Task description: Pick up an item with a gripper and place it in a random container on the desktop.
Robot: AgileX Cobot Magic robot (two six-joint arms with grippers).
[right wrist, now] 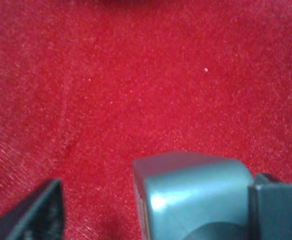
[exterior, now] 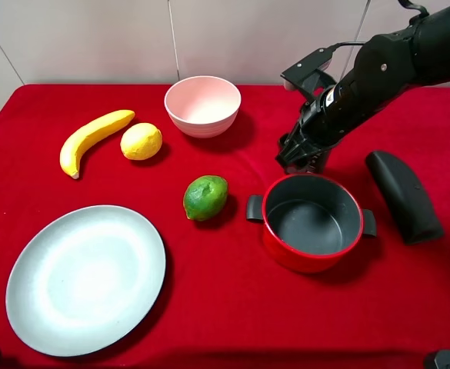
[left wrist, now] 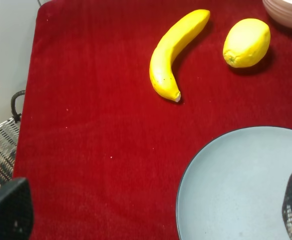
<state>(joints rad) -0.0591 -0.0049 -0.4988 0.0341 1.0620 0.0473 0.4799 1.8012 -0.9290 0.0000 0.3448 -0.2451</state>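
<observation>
Red cloth covers the worktop [exterior: 225,307]. The plate [exterior: 86,278] lies at the front left corner, and my left hand [left wrist: 150,215] hangs over its rim, spread wide and holding nothing. Right of the middle, on the rear-edge side of the red pot [exterior: 311,223], my right hand [exterior: 300,160] is low at the cloth, spread apart. The pump bottle [right wrist: 193,197] lies between its fingers, clear of one.
</observation>
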